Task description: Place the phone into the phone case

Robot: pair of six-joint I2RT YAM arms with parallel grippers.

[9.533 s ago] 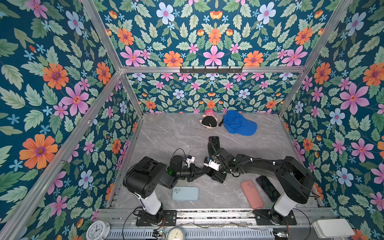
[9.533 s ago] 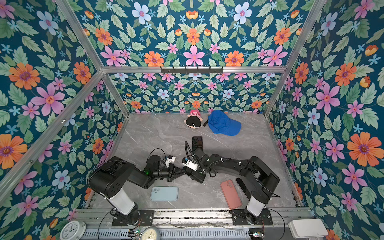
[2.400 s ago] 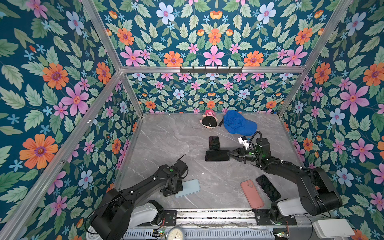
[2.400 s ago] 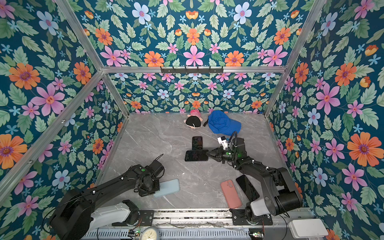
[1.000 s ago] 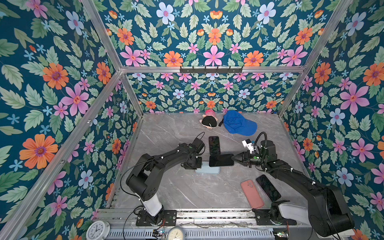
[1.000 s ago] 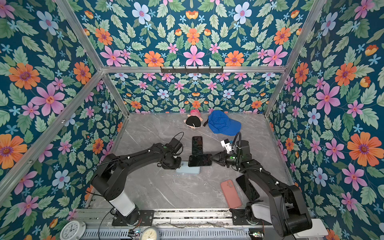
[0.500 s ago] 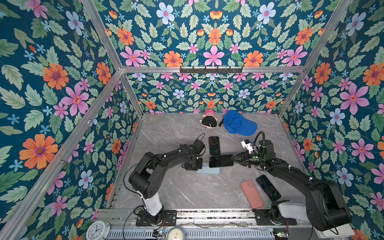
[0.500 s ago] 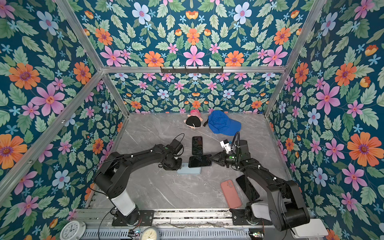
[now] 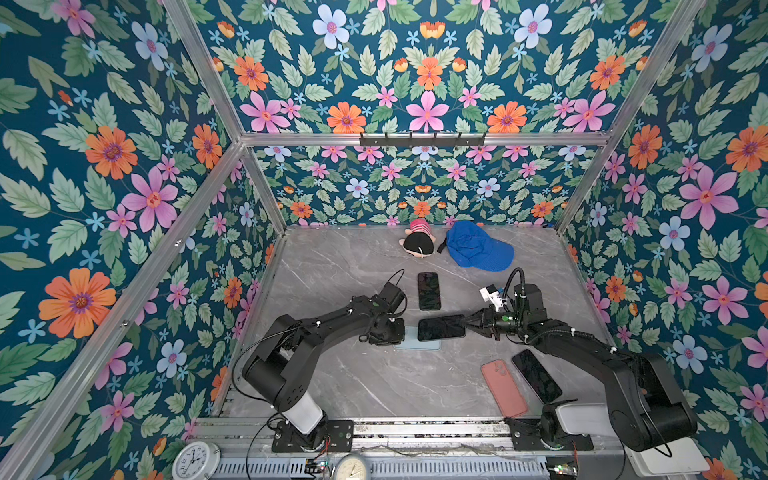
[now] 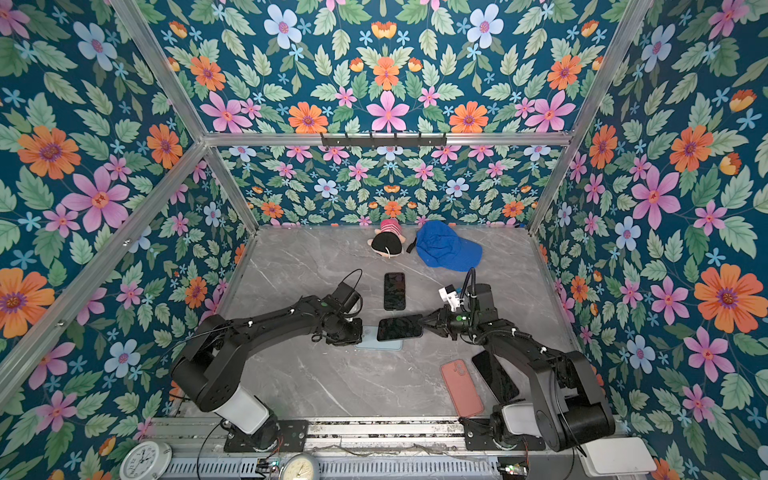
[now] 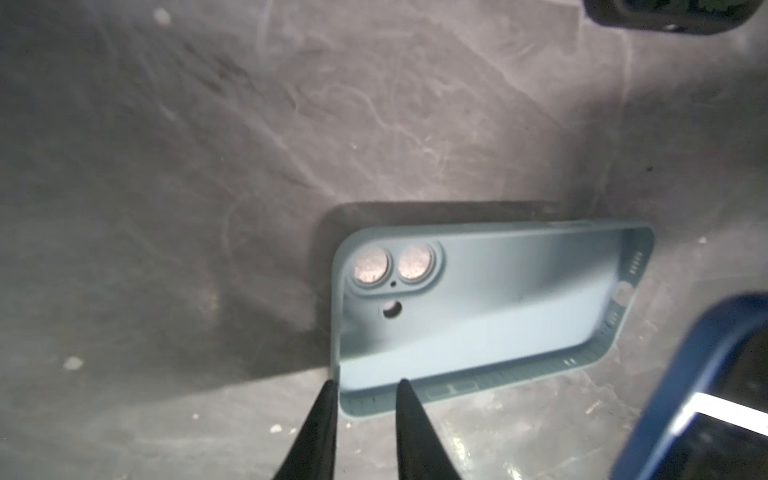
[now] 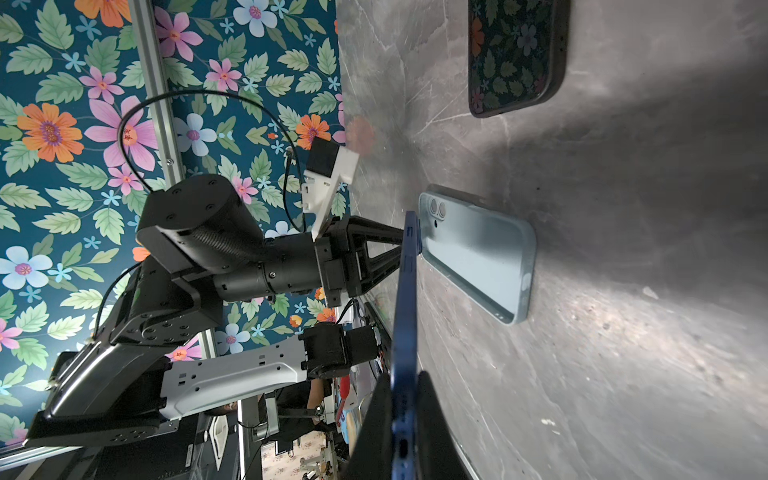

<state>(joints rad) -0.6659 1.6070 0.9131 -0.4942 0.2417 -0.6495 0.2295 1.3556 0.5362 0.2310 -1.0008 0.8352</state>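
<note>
A light blue phone case (image 11: 498, 307) lies hollow side up in the middle of the table, seen in both top views (image 9: 417, 345) (image 10: 380, 345). My left gripper (image 11: 365, 382) is open by a narrow gap at the case's camera-hole end, its fingertips astride one corner. My right gripper (image 12: 405, 378) is shut on the end of the blue-edged phone (image 12: 405, 299). It holds the phone level, screen up, just above the case (image 12: 478, 253), partly covering it in a top view (image 9: 440, 327).
A second dark phone (image 9: 429, 291) lies just behind the case. A pink case (image 9: 504, 388) and another dark phone (image 9: 536, 376) lie front right. A blue cap (image 9: 478, 249) and a plush toy (image 9: 417, 243) sit by the back wall.
My left gripper carried the case from the table's front to the middle, and its jaws have now parted a little. The right gripper brought the phone over the case and holds there.
</note>
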